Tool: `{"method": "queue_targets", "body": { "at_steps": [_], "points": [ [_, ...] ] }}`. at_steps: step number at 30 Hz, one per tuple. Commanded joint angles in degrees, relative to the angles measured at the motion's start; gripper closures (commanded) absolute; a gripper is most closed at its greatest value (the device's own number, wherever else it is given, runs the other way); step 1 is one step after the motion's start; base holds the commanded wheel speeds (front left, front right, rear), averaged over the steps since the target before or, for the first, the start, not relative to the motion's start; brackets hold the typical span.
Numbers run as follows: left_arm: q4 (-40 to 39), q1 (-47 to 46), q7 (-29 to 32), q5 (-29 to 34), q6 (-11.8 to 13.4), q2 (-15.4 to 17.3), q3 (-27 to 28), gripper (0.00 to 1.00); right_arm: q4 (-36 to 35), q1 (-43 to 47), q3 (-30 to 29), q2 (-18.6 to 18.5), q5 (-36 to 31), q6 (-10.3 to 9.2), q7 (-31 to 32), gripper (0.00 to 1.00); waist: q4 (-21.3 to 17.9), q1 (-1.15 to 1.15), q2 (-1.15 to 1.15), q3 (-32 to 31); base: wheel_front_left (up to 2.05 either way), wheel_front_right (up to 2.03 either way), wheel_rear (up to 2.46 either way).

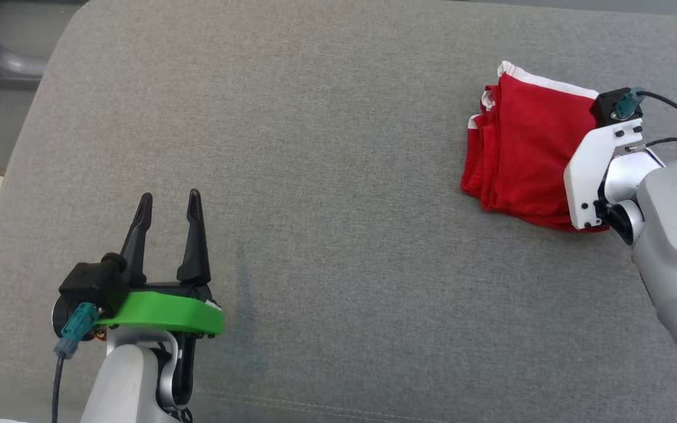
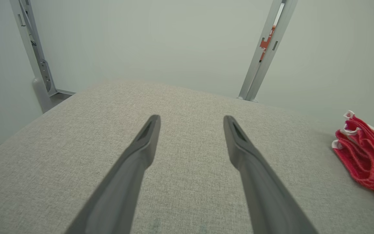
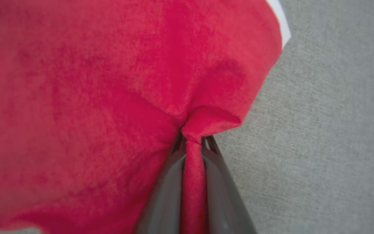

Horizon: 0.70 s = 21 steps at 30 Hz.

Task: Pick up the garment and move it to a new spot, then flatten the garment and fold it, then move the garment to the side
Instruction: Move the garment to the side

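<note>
Folded red garment (image 1: 520,153) with white trim on the far right of the grey fabric bench (image 1: 327,176), right gripper (image 3: 193,141) pinching its edge tightly, left gripper (image 1: 170,195) fully open, holding nothing, well apart.

Soft even light, faint shadows, garment (image 3: 86,97) blurred close-up, left wrist view's edges bowed
</note>
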Motion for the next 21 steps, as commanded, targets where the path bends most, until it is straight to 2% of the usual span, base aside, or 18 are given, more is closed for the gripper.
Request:
{"method": "queue_targets", "body": {
  "at_steps": [1, 5, 11, 15, 21],
  "points": [
    [-0.12, 0.73, -0.15, 0.64, -0.15, 0.25, 0.53, 0.0, -0.69, 0.59, 2.01, -2.09, 0.85, -0.14, 0.97, 1.0, -3.41, 0.0, 0.0, -2.37, 0.0, 0.0, 0.0],
    [-0.57, 1.77, -0.15, 0.89, -0.25, 0.27, 1.81, 0.0, -6.71, -1.36, 9.63, -5.93, 4.68, -0.12, 3.14, 1.0, -7.54, 0.0, 0.0, -3.75, 0.0, 0.0, 0.0],
    [-1.51, 2.43, -0.15, 1.41, -0.56, 0.25, 4.0, 0.0, -16.19, -2.86, 17.84, -15.62, 11.64, -0.11, 6.32, 1.0, -13.69, 0.0, 0.0, -4.23, 0.0, 0.0, 0.0],
    [-2.25, 2.2, -0.15, 1.99, -1.1, 0.25, 3.88, 0.0, -18.63, -3.37, 17.79, -21.63, 15.0, -0.11, 6.44, 1.0, -16.61, 0.0, 0.0, -3.32, 0.0, 0.0, 0.0],
    [-3.02, 0.43, -0.15, 2.82, -1.63, 0.27, 2.89, 0.0, -15.77, -2.59, 14.94, -26.71, 13.51, -0.11, 1.03, 1.0, -17.43, 0.0, 0.0, -0.18, 0.0, 0.0, 0.0]
  ]
}}
